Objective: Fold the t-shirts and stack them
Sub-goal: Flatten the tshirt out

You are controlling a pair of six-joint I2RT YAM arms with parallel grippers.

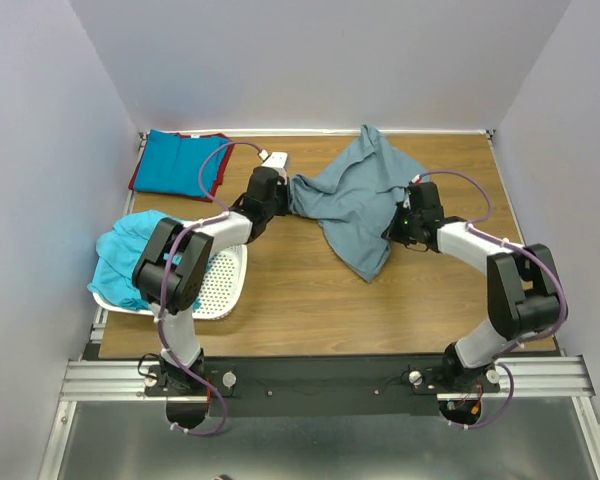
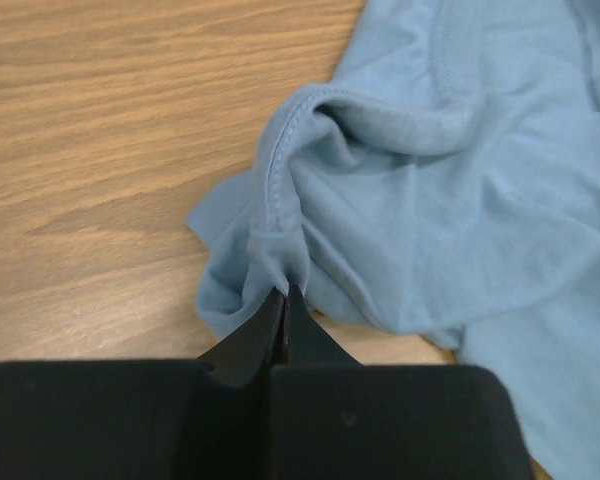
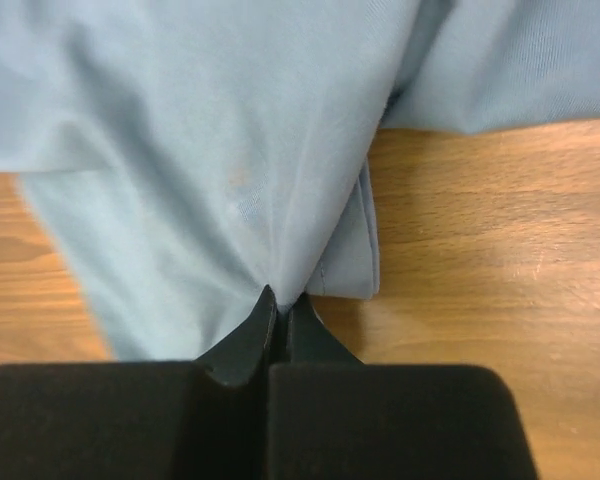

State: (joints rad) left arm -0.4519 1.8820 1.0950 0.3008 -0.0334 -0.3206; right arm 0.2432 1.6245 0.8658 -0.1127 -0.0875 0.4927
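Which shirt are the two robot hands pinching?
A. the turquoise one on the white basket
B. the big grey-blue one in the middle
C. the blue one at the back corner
B: the left gripper and right gripper are each shut on a fold of the grey-blue t-shirt.

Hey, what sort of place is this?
Probably a robot lab test cell, not a home: plain pale panel walls box in a wooden tabletop, and two black-and-white arms bolt to an aluminium rail.
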